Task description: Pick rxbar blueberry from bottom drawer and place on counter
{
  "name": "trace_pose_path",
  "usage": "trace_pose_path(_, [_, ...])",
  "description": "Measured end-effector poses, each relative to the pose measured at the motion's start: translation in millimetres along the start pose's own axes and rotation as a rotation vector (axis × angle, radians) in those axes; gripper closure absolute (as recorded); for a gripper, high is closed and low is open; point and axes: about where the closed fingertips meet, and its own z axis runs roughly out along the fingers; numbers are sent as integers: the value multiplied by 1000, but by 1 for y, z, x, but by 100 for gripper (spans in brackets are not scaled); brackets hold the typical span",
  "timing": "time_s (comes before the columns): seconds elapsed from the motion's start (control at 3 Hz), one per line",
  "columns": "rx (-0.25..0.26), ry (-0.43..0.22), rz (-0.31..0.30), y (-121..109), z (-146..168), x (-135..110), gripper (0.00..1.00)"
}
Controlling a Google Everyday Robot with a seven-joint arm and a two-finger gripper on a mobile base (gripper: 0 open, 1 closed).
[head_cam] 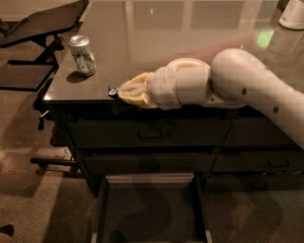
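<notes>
My gripper (118, 92) is at the front edge of the glossy grey counter (156, 33), pointing left. Its cream fingers (135, 90) close to a point on a small dark thing with a pale glint, the rxbar blueberry (112, 90), held at counter height. The bottom drawer (149, 213) stands pulled open below, and its dark floor shows nothing in it. My white arm (247, 80) reaches in from the right across the counter's front.
A silver-green can (83, 55) stands on the counter's left corner, close to the gripper. A dark tilted stand tray (42, 21) is at the far left. A white container (292, 14) sits at the back right. Shut drawers with recessed handles (149, 135) face front.
</notes>
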Motion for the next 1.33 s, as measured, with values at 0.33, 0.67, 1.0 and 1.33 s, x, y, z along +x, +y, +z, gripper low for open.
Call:
trace_pose_path(0.33, [54, 0, -3, -25, -7, -24, 100])
trace_pose_path(0.67, [96, 17, 4, -53, -5, -34, 100])
trace_pose_path(1.0, [132, 43, 37, -79, 4, -27, 100])
trace_pose_path(1.33, [174, 78, 71, -102, 15, -16, 100])
